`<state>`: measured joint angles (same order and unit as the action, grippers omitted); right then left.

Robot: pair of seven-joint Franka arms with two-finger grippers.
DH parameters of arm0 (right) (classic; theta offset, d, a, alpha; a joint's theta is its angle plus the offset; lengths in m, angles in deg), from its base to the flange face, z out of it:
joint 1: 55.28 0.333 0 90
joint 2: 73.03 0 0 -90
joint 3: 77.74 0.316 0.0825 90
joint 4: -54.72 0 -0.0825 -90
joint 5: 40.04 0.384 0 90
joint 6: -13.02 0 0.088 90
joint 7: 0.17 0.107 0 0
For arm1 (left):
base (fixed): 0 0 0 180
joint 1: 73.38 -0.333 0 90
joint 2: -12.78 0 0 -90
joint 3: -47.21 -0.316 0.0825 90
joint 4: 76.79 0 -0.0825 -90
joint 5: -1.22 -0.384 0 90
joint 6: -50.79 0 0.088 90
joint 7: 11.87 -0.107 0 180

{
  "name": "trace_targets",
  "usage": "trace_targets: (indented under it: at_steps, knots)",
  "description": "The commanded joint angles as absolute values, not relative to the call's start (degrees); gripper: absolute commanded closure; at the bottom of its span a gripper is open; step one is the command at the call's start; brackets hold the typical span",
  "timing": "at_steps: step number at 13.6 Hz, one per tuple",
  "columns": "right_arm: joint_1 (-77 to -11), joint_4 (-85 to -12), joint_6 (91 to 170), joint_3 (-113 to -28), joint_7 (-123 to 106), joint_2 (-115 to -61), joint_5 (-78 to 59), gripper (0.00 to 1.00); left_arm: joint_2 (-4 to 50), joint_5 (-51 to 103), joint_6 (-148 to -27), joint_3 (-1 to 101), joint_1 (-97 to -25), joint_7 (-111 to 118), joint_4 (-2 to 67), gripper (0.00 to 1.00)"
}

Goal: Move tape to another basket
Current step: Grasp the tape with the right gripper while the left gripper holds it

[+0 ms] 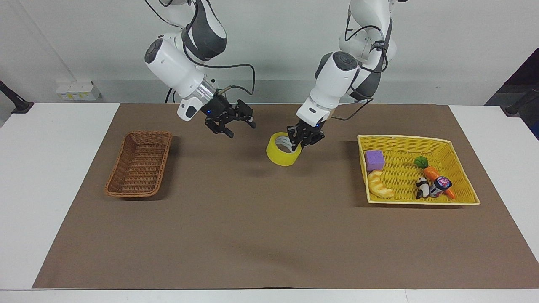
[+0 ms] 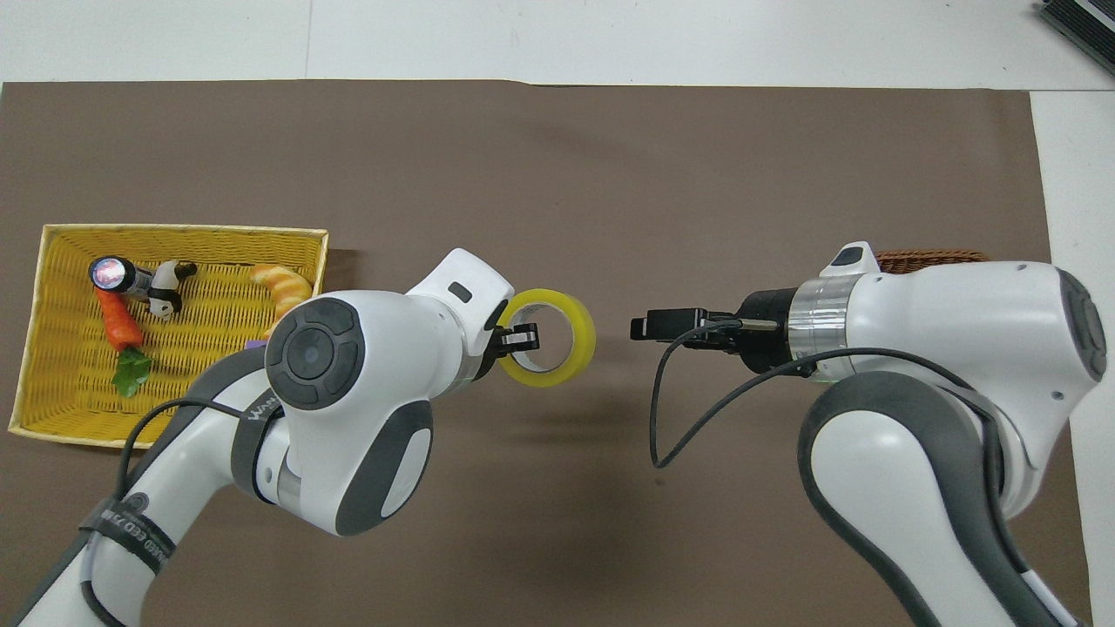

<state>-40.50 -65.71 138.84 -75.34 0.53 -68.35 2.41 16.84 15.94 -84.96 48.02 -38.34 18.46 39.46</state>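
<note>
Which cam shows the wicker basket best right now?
Facing view: the whole wicker basket shows, empty, at the right arm's end of the table. The overhead view shows only a strip of its rim; the right arm covers the rest.

White table (image 1: pixel 50 176) spread with a brown mat (image 1: pixel 261 227) over most of the frame. On the mat: brown wicker basket (image 1: pixel 140 164) at centre left, yellow mesh basket (image 1: pixel 461 168) at centre right, well apart, both resting flat.
</note>
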Motion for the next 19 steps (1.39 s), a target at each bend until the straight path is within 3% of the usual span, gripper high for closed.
trace_targets:
  at_steps: [1,12,13,14,15,16,19]
  knots:
    - [-40.0,-68.5,144.0,-75.3,1.0,-67.8,8.5,0.00,17.5,17.0,-89.0,47.0,-36.2,21.7,39.1,1.00]
    - [-35.2,-66.6,156.3,-75.3,0.4,-75.6,9.6,0.00,20.1,23.9,-91.1,48.2,-33.8,22.5,33.9,1.00]
    - [-35.2,-66.2,156.4,-75.3,0.6,-75.8,9.6,0.24,20.3,24.0,-91.1,48.2,-34.0,22.3,33.7,1.00]
    - [-35.2,-66.0,156.4,-75.3,0.7,-76.0,9.6,0.28,20.3,24.0,-91.1,48.2,-34.0,22.4,33.7,1.00]
    - [-35.2,-66.0,156.2,-75.3,1.6,-76.0,9.6,0.68,20.3,24.0,-91.1,48.1,-34.0,22.4,33.7,1.00]
    - [-35.2,-65.9,156.2,-75.3,3.0,-76.0,9.7,1.00,20.3,24.0,-91.1,48.1,-34.0,22.5,33.6,1.00]
    - [-35.2,-65.5,156.2,-75.3,6.7,-76.1,9.6,1.00,21.0,24.0,-91.1,48.1,-34.1,22.5,32.4,1.00]
